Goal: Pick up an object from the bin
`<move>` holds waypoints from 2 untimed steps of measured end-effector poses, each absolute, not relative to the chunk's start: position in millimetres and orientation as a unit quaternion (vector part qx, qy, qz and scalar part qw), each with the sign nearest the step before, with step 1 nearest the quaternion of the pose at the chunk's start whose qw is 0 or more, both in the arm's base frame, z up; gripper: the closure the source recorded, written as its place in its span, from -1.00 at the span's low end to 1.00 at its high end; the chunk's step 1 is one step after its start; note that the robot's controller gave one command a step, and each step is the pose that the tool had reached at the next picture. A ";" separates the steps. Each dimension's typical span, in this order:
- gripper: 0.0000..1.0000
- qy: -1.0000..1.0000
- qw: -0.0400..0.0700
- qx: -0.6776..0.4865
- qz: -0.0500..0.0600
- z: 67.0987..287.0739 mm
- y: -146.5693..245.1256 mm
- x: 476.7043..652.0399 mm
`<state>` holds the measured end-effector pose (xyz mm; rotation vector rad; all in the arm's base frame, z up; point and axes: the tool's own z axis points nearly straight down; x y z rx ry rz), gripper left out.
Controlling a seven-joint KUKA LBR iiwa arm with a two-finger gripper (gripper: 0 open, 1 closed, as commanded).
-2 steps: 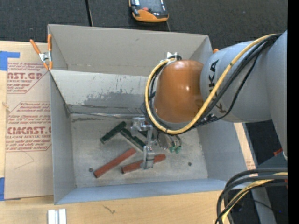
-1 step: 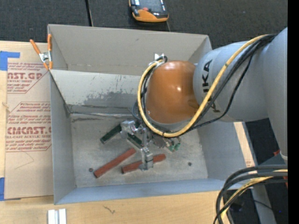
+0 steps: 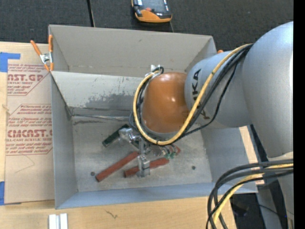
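Observation:
My gripper (image 3: 143, 165) hangs below the orange cover, low over the bin floor near the front middle. Its tip comes down onto a short red-brown stick (image 3: 157, 164) that lies slanted on the floor. A longer red-brown stick (image 3: 114, 169) lies just to its left, running from the front left up towards the gripper. A small dark green and black piece (image 3: 112, 138) lies further back on the left, beside the gripper's body.
A small green and red bit (image 3: 175, 150) peeks out on the right under the arm. The arm and its cables cover the bin's right half. The slanted grey walls stand close behind and to the left.

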<state>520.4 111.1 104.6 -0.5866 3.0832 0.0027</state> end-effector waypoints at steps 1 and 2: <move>-1.00 0.957 0.000 -0.290 0.000 78.5 112.6 526.8; 1.00 0.985 0.000 -0.171 0.001 69.4 97.1 509.3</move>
